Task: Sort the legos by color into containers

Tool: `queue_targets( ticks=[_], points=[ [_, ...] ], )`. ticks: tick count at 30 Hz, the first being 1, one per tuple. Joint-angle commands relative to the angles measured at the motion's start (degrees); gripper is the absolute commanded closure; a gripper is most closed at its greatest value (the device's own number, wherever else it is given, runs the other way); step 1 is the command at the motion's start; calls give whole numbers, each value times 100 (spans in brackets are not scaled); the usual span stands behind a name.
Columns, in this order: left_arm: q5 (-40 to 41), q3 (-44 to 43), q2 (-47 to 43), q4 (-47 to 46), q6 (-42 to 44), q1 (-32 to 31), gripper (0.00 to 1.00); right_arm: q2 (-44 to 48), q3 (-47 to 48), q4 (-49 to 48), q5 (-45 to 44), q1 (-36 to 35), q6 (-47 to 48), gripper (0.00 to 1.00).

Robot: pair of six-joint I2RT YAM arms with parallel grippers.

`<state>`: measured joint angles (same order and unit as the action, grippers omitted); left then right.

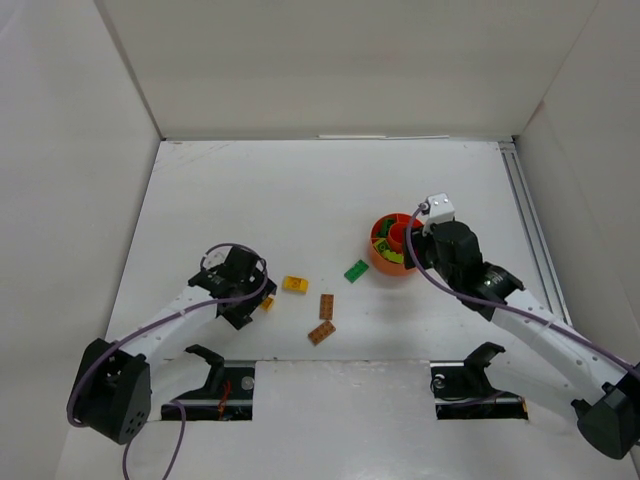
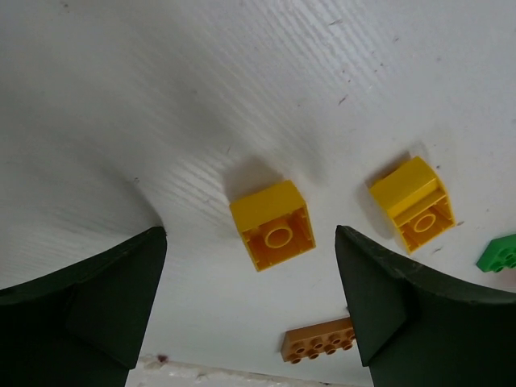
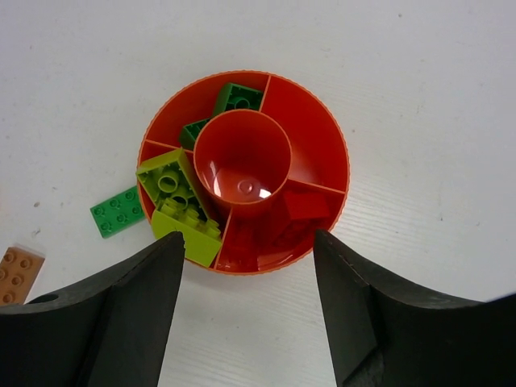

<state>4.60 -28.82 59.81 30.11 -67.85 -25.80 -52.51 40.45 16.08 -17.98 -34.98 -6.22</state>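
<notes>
Left gripper point(image 2: 250, 262): jaws apart, straddling a yellow brick point(image 2: 272, 224) on the table point(image 2: 161, 97), apparently lined up to grasp | Right gripper point(image 3: 248, 246): jaws apart, empty, above the bowl point(image 3: 310, 121) | Compartments separate lime bricks point(image 3: 179, 201), green bricks point(image 3: 238, 97), red brick point(image 3: 306, 205).

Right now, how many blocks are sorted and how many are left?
Done: green bricks, lime bricks and red bricks lie in separate compartments of the bowl. In hand: the left end effector hangs open over a yellow brick; the right end effector is open and empty above the bowl. Left: a second yellow brick, two brown bricks and one green brick on the table.
</notes>
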Motion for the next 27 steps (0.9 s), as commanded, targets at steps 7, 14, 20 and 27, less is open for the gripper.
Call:
queue_targets(
  ticks=[7,14,20,27],
  points=[
    [111,-159,663,-313,-96,58,34,303,236,115,-285,-105,51,30],
    [58,-273,883,-260,9,58,64,356,236,168,-338,-105,-2,30],
    [163,-632,506,21,263,-29,79,461,236,168,-338,-105,-2,30],
    [445,-1598,171,224,984,-294,79,584,183,282,-522,-105,-2,30]
  ],
)
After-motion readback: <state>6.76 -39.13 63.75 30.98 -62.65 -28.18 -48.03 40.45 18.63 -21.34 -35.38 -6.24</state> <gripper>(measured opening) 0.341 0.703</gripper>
